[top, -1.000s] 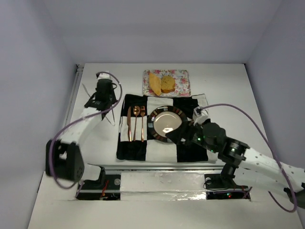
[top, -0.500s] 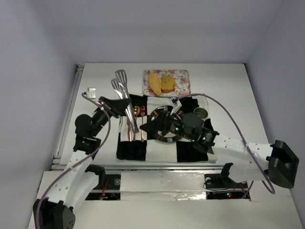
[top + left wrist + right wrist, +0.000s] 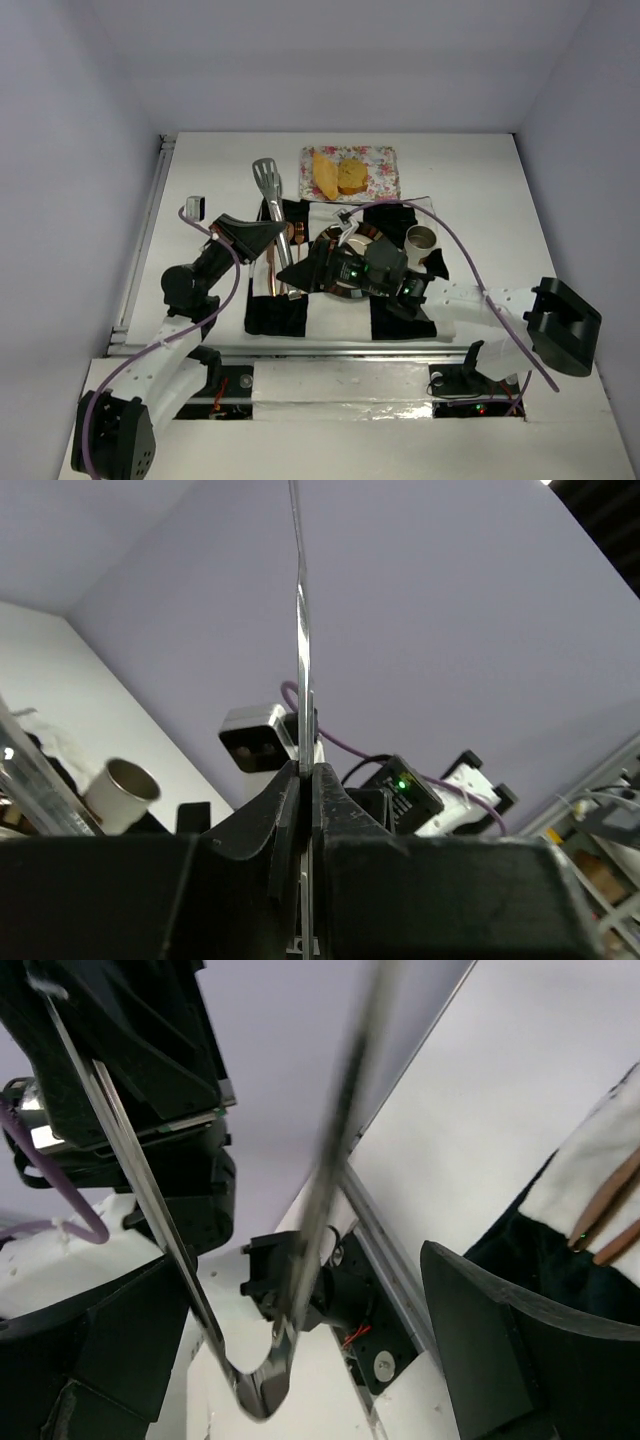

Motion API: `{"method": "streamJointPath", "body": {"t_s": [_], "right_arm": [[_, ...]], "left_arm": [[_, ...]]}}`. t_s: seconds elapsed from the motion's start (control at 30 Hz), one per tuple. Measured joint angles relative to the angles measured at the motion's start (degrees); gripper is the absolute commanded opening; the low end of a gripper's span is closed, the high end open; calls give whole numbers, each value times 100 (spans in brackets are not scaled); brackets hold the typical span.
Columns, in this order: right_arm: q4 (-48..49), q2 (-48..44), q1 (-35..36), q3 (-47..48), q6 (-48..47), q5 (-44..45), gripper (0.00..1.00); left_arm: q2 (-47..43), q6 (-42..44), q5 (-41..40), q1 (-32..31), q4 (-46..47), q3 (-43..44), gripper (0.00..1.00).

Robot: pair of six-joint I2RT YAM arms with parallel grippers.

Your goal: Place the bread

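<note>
Bread (image 3: 338, 175): two pieces, side by side and touching, on the floral tray (image 3: 388, 172), upper centre of the top view.
- Handling, by my reckoning: light, crusty outside, soft within, quick to crumb or dent. Best taken across the narrow middle, gently.
- Elongated piece (image 3: 324, 175): long axis runs up and down the frame, top end leaning slightly left.
- Squarer piece (image 3: 351, 176): no clear long axis.

Tongs (image 3: 268, 190): metal, slotted head pointing up-frame, left of the tray and well short of it. Arms are sprung apart and hold nothing.

Left gripper (image 3: 306, 780): clamped tight on one tong arm.

Right gripper (image 3: 300, 1260): spread wide, fingers either side of the tongs' bend, gripping nothing.
</note>
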Motion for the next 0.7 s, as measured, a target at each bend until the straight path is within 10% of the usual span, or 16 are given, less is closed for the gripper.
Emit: {"method": "streamJointPath", "body": {"t_s": [0.7], "right_arm": [[1370,531,74,22,498,-389,57]], "left_arm": [[291,-417,197,-404,289,-116,6]]}}
